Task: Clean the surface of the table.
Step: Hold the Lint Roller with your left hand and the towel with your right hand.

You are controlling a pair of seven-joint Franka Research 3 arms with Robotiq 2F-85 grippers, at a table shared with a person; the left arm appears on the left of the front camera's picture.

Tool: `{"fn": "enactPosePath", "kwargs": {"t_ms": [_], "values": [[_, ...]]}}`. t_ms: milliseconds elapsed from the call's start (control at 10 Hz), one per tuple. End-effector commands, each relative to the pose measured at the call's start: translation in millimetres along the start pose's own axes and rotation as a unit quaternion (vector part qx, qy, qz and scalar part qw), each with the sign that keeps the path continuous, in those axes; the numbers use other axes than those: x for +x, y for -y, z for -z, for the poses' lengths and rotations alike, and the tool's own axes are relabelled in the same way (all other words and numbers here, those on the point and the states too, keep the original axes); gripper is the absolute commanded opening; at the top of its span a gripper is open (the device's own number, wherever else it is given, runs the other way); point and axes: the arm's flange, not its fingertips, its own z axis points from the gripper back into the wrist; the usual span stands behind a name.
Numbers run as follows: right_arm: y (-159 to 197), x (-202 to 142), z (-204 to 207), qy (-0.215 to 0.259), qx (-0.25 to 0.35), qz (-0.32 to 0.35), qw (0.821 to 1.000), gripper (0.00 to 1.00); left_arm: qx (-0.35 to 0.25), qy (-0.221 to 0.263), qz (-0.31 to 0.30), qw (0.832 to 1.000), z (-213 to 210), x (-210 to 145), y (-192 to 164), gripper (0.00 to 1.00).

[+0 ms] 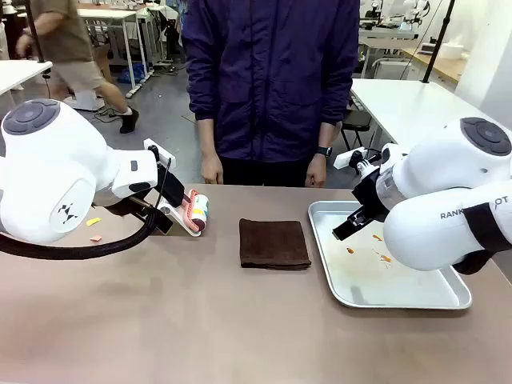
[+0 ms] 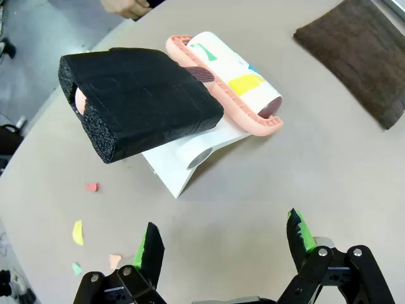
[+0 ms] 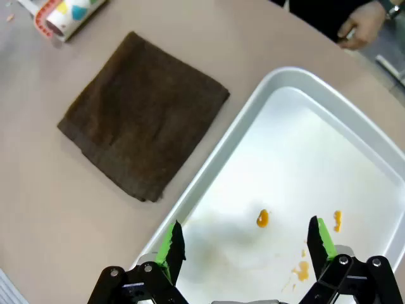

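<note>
Table (image 1: 160, 320) bears paper scraps (image 2: 78, 232) near lint roller (image 2: 231, 79).

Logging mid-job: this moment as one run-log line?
left gripper: open, over table by lint roller, paper scraps nearby | right gripper: open, over tray with orange stains | brown cloth: folded, between them

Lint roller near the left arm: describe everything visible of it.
The lint roller rests on a white wedge stand on the table, beyond the open left gripper, untouched. White roll printed with yellow, teal and blue shapes, salmon-pink plastic guard alongside, thick handle wrapped in black foam.
</note>
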Motion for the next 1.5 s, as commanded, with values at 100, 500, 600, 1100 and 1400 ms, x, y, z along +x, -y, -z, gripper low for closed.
{"fn": "enactPosePath", "kwargs": {"t_ms": [100, 500, 600, 1100, 1400], "values": [[0, 0, 0, 0.000, 0.000, 0.000, 1.000, 1.00, 0.000, 0.000, 0.000, 1.000, 0, 0, 0, 1.00], [0, 0, 0, 0.000, 0.000, 0.000, 1.000, 1.00, 0.000, 0.000, 0.000, 1.000, 0, 0, 0, 1.00], [0, 0, 0, 0.000, 0.000, 0.000, 1.000, 1.00, 0.000, 0.000, 0.000, 1.000, 0, 0, 0, 1.00], [0, 0, 0, 0.000, 0.000, 0.000, 1.000, 1.00, 0.000, 0.000, 0.000, 1.000, 0, 0, 0, 1.00], [0, -10, -17, -0.105, 0.050, 0.113, 0.987, 1.00, -0.024, -0.081, -0.132, 0.988, -27, 2, 7, 1.00]]}}
